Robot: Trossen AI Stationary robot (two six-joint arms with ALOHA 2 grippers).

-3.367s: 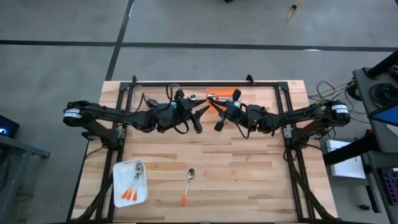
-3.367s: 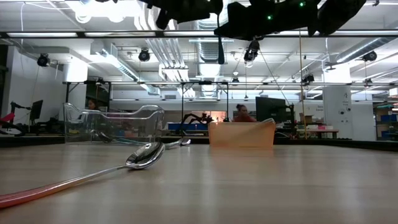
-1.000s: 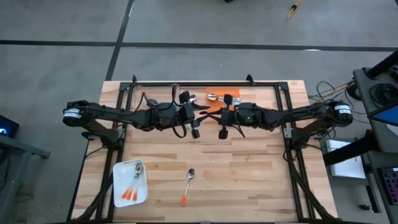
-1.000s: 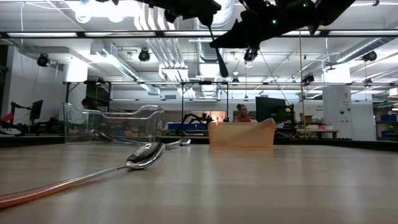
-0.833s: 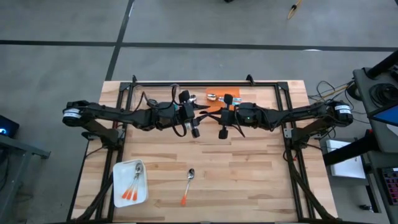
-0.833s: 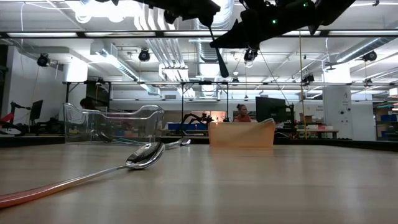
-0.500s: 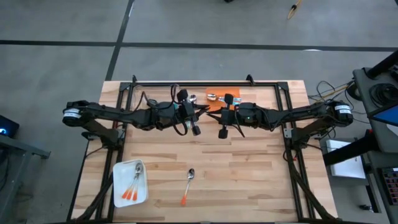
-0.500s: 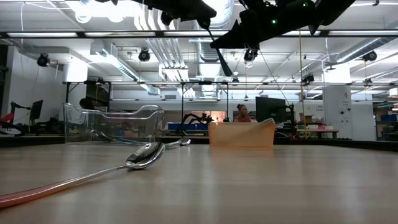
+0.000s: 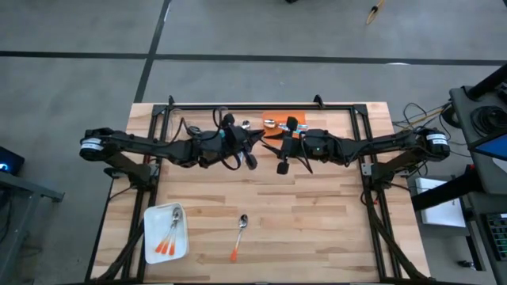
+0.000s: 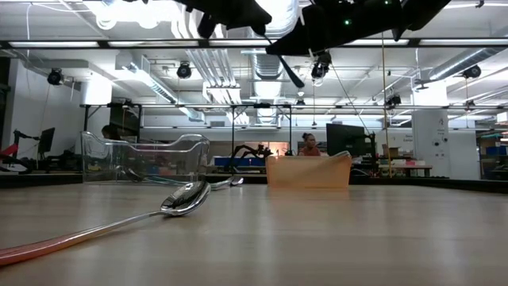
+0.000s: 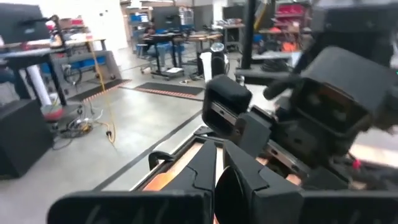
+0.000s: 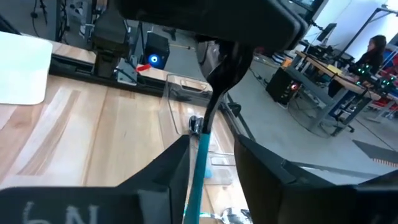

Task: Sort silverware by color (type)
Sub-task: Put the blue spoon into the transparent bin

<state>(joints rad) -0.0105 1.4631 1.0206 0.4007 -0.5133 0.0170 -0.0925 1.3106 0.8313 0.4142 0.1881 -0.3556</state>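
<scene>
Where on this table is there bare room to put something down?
The wooden table's near right part is bare, as is the strip between the arms and the lone orange-handled spoon. It is crowded at the far edge, around the orange tray, clear bin and both grippers.

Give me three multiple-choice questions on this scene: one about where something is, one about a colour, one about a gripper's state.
1. Where does the lone orange spoon lie?
A. in the white tray
B. on the bare table beside the white tray
C. between the grippers

2. What colour is the handle of the spoon held in the air?
A. teal
B. orange
C. red

3. Which gripper grips that spoon?
A. right
B. neither
C. left

Answers:
1 B: the lone orange spoon rests on the table, apart from the white tray.
2 A: the teal spoon shows in the right wrist view.
3 C: the left gripper is shut on its dark bowl, while the right gripper stands open around the handle.
</scene>
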